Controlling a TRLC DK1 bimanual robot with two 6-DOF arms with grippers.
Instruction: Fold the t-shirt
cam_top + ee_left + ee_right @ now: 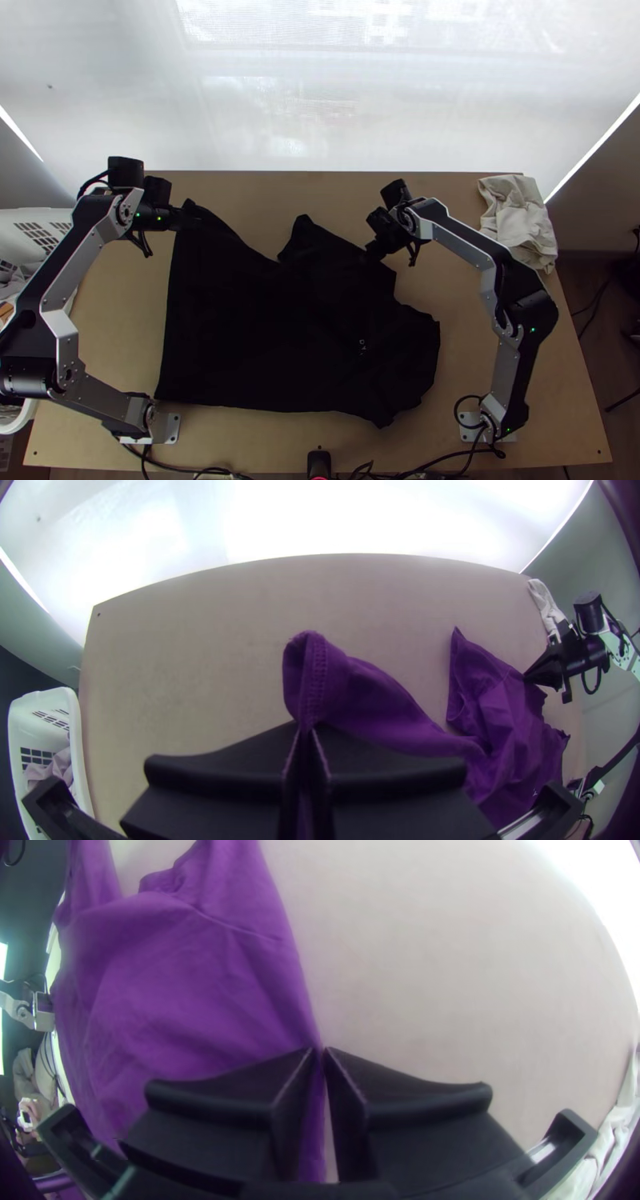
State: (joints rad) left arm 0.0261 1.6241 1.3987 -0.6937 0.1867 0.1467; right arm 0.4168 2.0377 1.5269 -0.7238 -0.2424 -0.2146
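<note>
In the top view my left gripper (186, 220) is at the far left corner of the dark t-shirt (256, 336), and my right gripper (373, 253) is at its far edge near the shoulder. The shirt lies mostly spread, hem to the left, with the shoulder end rumpled. In the left wrist view the gripper (307, 729) is shut on the stitched hem corner of the shirt (373, 700), which looks purple and stands up in a fold. The right wrist view has its gripper (319, 1052) closed on the edge of the shirt (200, 993).
A crumpled white cloth (518, 216) lies at the table's far right corner. A white basket (32, 228) holding cloth stands beyond the left edge. Bare wood of the table (320, 192) runs along the far side. Cables lie along the near edge.
</note>
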